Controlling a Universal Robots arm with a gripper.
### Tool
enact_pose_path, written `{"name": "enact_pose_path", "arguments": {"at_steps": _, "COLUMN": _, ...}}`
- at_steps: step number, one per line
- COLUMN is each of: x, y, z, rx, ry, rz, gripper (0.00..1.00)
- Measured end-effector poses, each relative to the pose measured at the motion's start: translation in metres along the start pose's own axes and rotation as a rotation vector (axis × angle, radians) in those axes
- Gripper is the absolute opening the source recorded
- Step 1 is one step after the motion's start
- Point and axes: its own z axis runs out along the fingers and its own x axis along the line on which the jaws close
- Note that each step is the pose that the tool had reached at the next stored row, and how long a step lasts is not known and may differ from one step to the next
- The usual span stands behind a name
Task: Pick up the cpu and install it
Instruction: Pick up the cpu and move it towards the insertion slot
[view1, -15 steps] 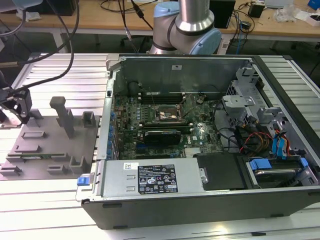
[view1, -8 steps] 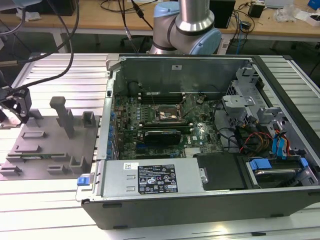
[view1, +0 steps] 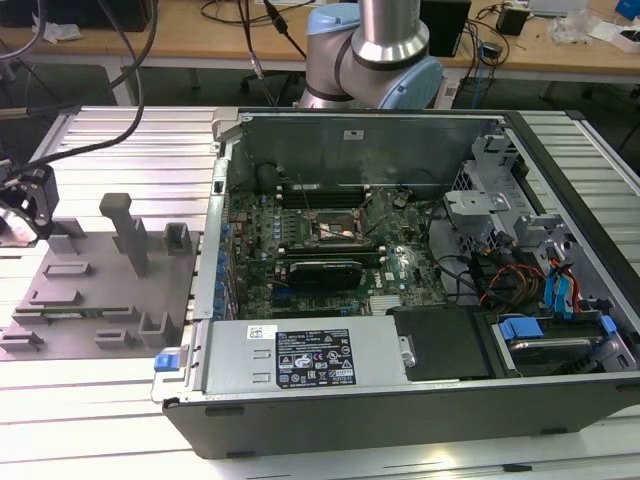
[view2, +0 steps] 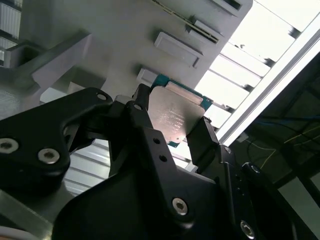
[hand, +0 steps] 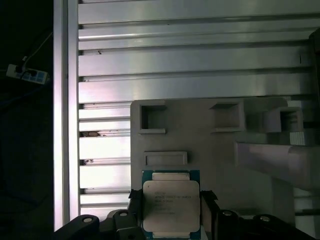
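Note:
The cpu (hand: 171, 212) is a flat square chip with a silvery top and a green rim. It sits between the two black fingers of my gripper (hand: 171, 199), which press on its opposite edges. In the second wrist view the cpu (view2: 175, 120) is tilted in the gripper (view2: 172, 116), just over the gray tray (view2: 100, 40). In the exterior view the gripper (view1: 25, 205) is at the far left, over the left end of the gray tray (view1: 100, 290). The motherboard socket (view1: 338, 232) lies inside the open computer case, far to the exterior view's right of the gripper.
The gray tray (hand: 210, 150) carries raised blocks and a tall post (view1: 128, 230). The open computer case (view1: 400, 400) has high walls, a power supply (view1: 310, 358) at its front and drive cages with cables (view1: 540, 290) on the exterior view's right. Ribbed aluminium table (hand: 190, 60) lies around them.

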Motion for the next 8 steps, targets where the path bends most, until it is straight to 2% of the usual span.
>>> {"name": "enact_pose_path", "arguments": {"at_steps": 8, "x": -0.0004, "y": 0.0004, "z": -0.0034, "rx": 0.0, "ry": 0.0, "rz": 0.0, "gripper": 0.55}}
